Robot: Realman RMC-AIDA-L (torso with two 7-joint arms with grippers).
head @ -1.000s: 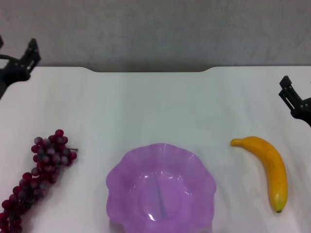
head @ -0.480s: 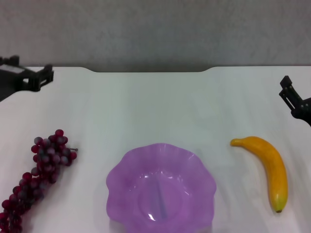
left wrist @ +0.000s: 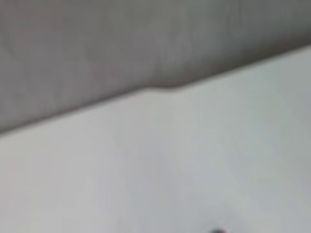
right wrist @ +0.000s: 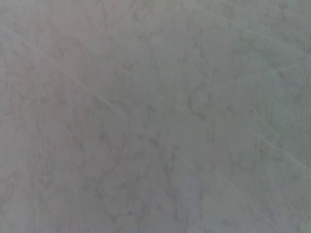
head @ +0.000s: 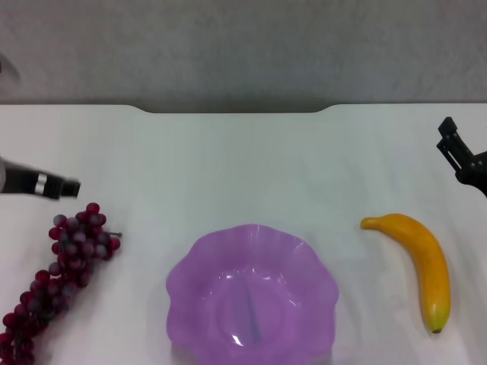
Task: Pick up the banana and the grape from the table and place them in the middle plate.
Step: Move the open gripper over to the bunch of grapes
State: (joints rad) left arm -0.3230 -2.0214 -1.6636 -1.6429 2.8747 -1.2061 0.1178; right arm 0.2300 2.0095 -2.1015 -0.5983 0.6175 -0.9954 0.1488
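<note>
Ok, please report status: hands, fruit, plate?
Left hand above grape. Right hand parked, far right. Banana on table. Middle plate empty, nothing blocking.

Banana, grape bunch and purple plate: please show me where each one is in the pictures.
banana (head: pixel 423 262): head view, middle of its curved yellow body.
grape (head: pixel 67 262): head view, middle of the dark red bunch.
middle plate (head: pixel 199 258): head view, on its wavy rim at the far left side.
</note>
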